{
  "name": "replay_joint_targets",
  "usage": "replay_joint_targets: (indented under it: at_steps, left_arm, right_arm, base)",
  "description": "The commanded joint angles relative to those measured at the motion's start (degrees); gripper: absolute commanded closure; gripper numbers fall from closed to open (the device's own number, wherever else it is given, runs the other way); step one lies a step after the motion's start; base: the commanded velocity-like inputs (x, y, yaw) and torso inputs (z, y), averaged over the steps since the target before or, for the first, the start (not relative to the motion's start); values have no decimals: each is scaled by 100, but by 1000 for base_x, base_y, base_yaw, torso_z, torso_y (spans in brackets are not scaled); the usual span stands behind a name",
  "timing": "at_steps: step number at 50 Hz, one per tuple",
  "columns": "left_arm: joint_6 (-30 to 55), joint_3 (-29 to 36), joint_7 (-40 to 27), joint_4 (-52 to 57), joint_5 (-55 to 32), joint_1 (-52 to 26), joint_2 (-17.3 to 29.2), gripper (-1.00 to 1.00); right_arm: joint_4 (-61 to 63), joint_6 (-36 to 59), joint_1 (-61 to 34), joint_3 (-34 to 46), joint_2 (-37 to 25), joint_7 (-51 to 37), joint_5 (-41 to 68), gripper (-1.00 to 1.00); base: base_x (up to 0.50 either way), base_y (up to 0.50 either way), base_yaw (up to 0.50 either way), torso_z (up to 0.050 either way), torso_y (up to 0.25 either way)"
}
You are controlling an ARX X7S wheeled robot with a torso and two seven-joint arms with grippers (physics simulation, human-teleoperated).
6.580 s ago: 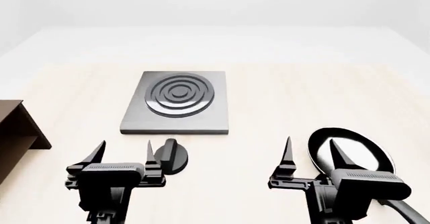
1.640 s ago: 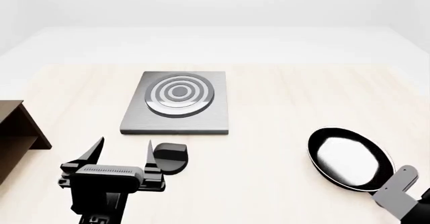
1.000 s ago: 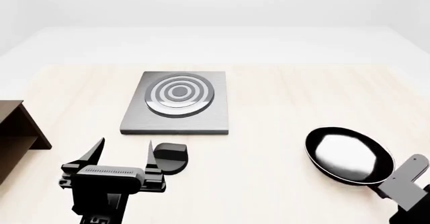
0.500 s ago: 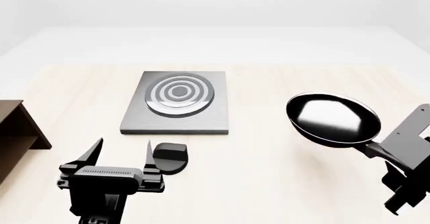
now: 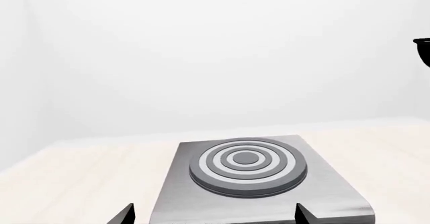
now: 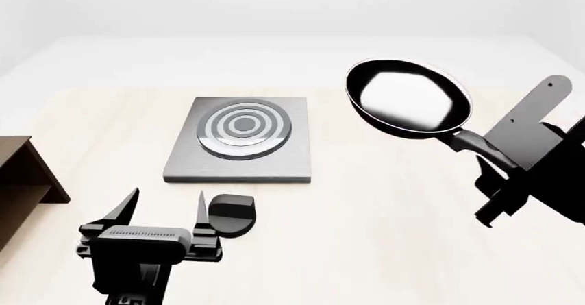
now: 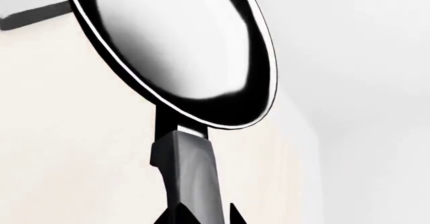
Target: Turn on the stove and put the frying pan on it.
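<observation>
The stove [image 6: 240,155] is a grey plate with a ringed burner [image 6: 244,128] at centre left; its black knob [image 6: 230,214] lies on the table in front of it. My left gripper [image 6: 164,205] is open and empty just left of the knob; in its wrist view [image 5: 215,215] it faces the stove [image 5: 255,183]. My right gripper [image 6: 494,160] is shut on the handle [image 7: 191,173] of the frying pan [image 6: 407,99] and holds it in the air, right of the stove. The pan fills the right wrist view [image 7: 174,48], and its edge shows in the left wrist view [image 5: 423,50].
A dark brown wooden shelf [image 6: 23,181] stands at the left edge. The pale wooden table [image 6: 366,250] stretches under both arms, with a white wall behind it.
My right gripper has lifted the pan off the table and carried it up and left towards the stove. Since the earliest frame the burner rings have turned paler and the knob has turned.
</observation>
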State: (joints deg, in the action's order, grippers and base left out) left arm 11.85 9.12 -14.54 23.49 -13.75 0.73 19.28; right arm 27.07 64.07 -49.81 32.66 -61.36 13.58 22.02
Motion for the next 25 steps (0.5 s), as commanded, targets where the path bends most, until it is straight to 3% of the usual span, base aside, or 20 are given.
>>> replay_joint_targets:
  at_steps: [1,25]
  left_arm:
    - [-55,-28,17,-25,-98,16,5,-100]
    - [-184,-77,20,-88,-216,58,28,-100]
  right_arm:
    - [-435,-397,-799,69,763,-153,-763,100]
    - [-1737,-1002,-1528,650,2312,-381,-1209,100]
  base:
    - [0,0,0,0,0]
    - [0,0,0,0,2]
